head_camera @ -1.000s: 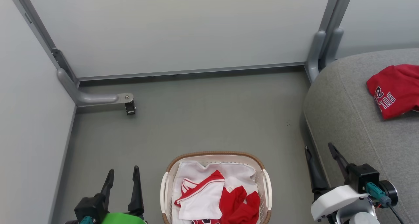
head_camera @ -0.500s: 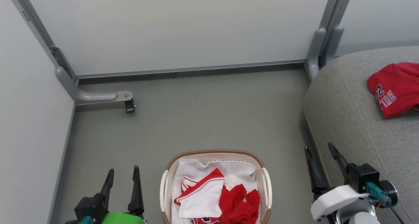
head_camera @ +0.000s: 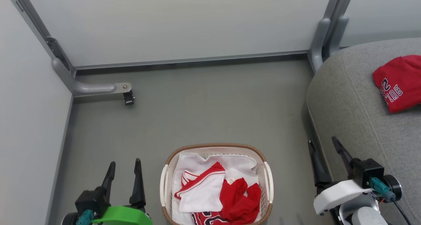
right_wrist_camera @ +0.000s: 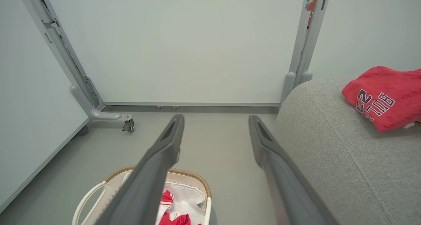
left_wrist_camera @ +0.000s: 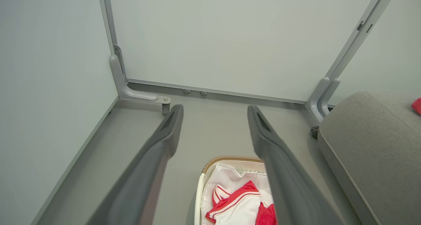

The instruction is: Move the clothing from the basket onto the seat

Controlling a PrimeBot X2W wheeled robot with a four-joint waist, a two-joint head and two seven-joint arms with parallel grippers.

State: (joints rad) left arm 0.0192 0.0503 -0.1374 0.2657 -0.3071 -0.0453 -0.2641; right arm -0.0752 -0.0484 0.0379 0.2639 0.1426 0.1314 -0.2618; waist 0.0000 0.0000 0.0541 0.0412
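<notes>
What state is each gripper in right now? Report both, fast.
Left gripper: open, empty, left of the basket.
Right gripper: open, empty, beside the seat.

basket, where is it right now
The basket sits on the floor at the bottom middle of the head view, between the left pincer and the right pincer, with the seat off to its right.
</notes>
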